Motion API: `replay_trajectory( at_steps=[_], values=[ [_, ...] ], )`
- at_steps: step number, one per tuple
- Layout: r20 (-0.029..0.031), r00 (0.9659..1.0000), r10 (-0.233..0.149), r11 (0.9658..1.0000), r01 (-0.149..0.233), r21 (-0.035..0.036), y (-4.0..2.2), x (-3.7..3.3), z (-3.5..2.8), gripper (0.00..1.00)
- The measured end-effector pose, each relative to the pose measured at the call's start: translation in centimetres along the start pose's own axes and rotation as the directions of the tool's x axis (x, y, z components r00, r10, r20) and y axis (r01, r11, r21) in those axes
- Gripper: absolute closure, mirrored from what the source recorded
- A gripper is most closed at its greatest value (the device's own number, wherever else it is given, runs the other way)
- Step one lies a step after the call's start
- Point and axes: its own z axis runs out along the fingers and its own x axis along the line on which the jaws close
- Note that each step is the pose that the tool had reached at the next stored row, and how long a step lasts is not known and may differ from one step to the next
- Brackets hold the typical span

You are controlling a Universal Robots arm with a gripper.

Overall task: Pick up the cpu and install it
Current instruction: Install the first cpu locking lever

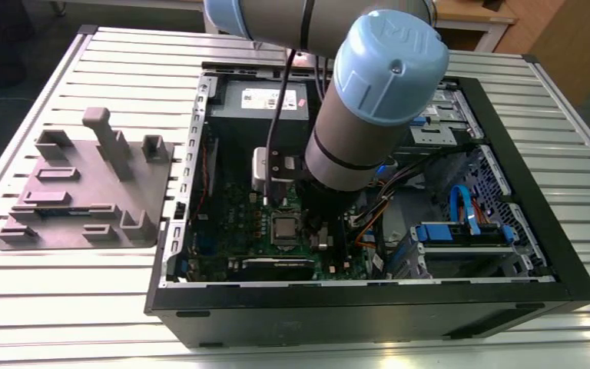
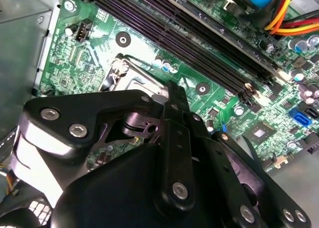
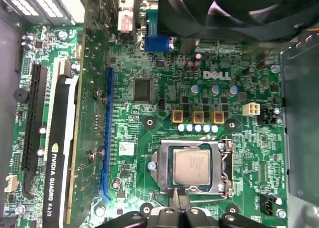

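Gripper (image 3: 178, 208) nearest lens, black fingertips (image 3: 178, 197) pressed together, just at edge of cpu (image 3: 195, 168); whether they touch it, cannot tell. Cpu lies flat inside socket frame (image 3: 225, 169) on motherboard (image 3: 149, 118), apparently seated. Judgement: keep square to socket, no sideways drag. Graphics card (image 3: 60, 158) beside, cables (image 1: 464, 207) and case wall (image 1: 377, 304) crowd arm; grey tray (image 1: 80, 192) well apart
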Motion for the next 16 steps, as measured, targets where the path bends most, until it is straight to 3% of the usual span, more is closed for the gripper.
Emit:
replay_trajectory(
  at_steps=[16],
  values=[
    [-0.0037, 0.9994, -0.036, 0.9994, 0.036, -0.0027, -0.36, 0.44, 0.73, 0.89]
  ],
)
